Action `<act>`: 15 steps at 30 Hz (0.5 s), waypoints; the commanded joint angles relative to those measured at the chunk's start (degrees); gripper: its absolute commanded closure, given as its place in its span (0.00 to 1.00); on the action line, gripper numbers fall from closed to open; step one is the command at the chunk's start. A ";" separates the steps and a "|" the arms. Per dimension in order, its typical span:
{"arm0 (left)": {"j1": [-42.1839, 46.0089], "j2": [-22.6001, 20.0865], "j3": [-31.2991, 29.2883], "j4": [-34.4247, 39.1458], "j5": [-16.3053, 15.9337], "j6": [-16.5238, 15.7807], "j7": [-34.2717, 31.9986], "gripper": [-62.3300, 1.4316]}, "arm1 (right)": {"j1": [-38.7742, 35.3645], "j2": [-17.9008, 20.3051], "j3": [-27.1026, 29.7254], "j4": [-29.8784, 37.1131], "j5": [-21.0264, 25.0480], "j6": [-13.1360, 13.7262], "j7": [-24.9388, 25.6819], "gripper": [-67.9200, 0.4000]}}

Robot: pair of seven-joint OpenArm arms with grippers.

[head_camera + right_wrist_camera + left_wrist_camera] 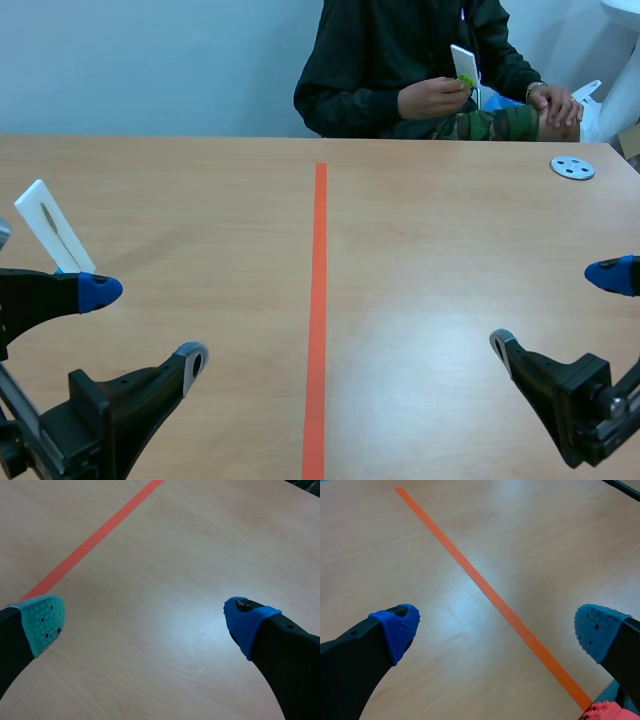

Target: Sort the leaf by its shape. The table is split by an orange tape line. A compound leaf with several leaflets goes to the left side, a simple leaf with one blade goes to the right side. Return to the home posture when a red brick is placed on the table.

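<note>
The left pincer (145,325) and right pincer (550,308) both gape wide and empty over the pale wooden tabletop (420,260). A white card with a small green leaf (464,70) sits in a person's hand (435,97) across it. Another white card with a slim dark leaf (52,228) stands tilted left of the orange tape line (318,300).

Orange tape line (320,300) on tan table (450,260); pads (400,627) are dotted blue.

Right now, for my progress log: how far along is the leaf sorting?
Done, apparently: one white card sits left of the tape line. In hand: nothing; left gripper and right gripper are open. Left: the person holds a leaf card, not yet on the table.
</note>
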 commanded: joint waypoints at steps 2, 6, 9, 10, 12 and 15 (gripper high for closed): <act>-0.44 0.13 -0.26 0.35 -0.44 -0.37 -1.03 0.00 | 0.66 0.90 0.22 0.31 0.39 -0.24 0.87 0.00; -0.44 -0.04 -0.26 0.35 -0.44 -0.37 -0.96 0.00 | 0.66 0.90 0.22 0.31 0.39 -0.24 0.85 0.00; -0.46 -0.09 -0.26 0.35 -0.44 -0.39 -1.01 0.00 | 0.66 0.90 0.22 0.31 0.39 -0.24 0.85 0.00; -0.44 -0.07 -0.26 0.35 -0.44 -0.39 -1.01 0.00 | 0.66 0.90 0.22 0.31 0.39 -0.24 0.85 0.00; -0.44 -0.04 -0.26 0.35 -0.44 -0.42 -0.94 0.00 | 0.68 0.90 0.22 0.31 0.39 -0.24 0.85 0.00; -0.46 -0.20 -0.26 0.35 -0.44 -0.50 -0.83 0.00 | 0.68 0.92 0.22 0.31 0.39 -0.22 0.85 0.00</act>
